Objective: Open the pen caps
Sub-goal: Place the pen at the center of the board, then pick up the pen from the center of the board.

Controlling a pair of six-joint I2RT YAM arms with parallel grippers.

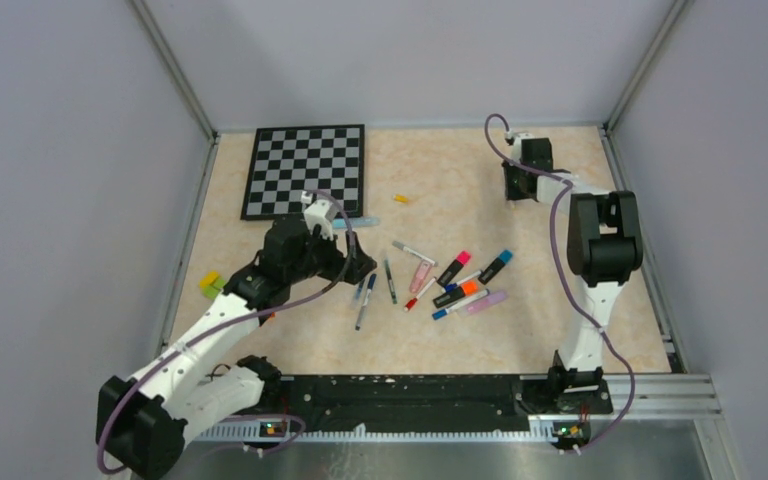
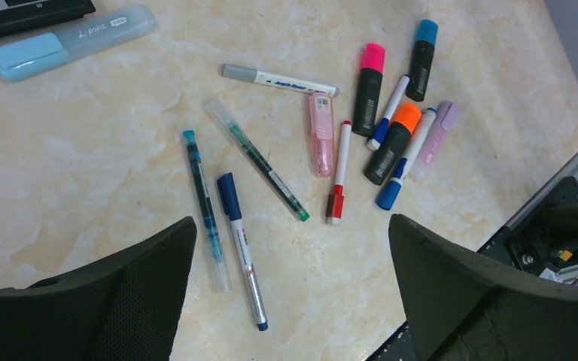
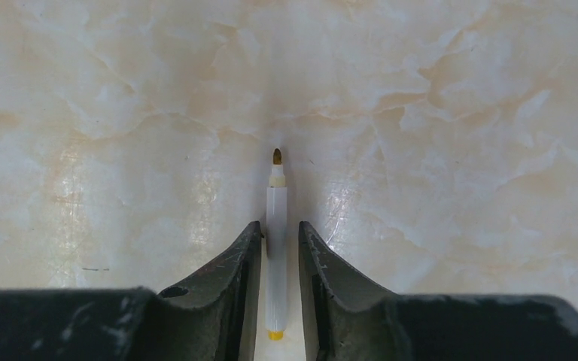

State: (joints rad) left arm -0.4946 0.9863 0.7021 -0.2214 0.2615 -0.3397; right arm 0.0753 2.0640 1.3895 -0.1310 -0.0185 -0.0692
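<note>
Left gripper [image 2: 292,224] hangs wide open above the bench [image 2: 83,150]; just beyond it, pen caps [image 2: 406,116] sit on the clustered markers [image 2: 366,98]; farther back lies a loose yellow cap [image 1: 401,198]; at the far right, the right gripper [image 3: 280,226] stands narrowly parted around an uncapped white pen [image 3: 276,195], with a slim gap on either side.

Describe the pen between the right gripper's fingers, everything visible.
Slim pen with a whitish plastic-looking barrel, yellow rear end and bare dark tip; no cap. It lies flat on the marbled table, tip pointing away from the camera, between the fingers of the right gripper. A thin gap shows on one side; contact on the other is unclear.
</note>
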